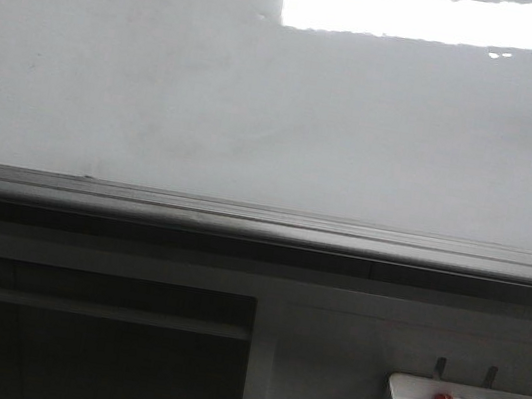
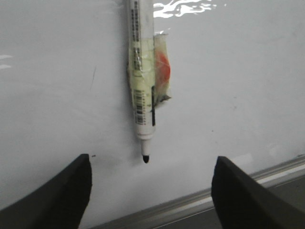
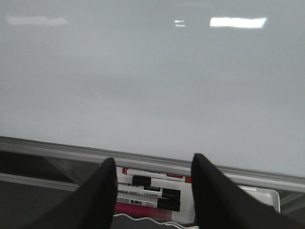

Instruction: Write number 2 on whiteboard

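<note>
**Marker tip at the whiteboard, no digit showing**

In the left wrist view the left pincer (image 2: 150, 191) is standing wide open, its two dark fingers (image 2: 57, 195) spread apart with nothing between them; a white marker (image 2: 141, 81), taped to a mount with yellowish tape (image 2: 159, 71), is reaching out ahead of the pincer, its black tip (image 2: 146, 159) sitting at or just off the whiteboard (image 2: 248, 86); contact cannot be told. The grey ledge (image 2: 200, 200) is running just beyond the fingers. No number 2 is showing on the board in any view.

The right pincer (image 3: 153, 191) is also hanging open and empty, facing the whiteboard (image 3: 152, 81); just past its fingers, below the ledge, a white tray (image 3: 267, 195) is holding several markers (image 3: 152, 192). In the front view the whiteboard (image 1: 280, 111) is filling the upper half, with the tray (image 1: 397, 393) low at the right.
</note>
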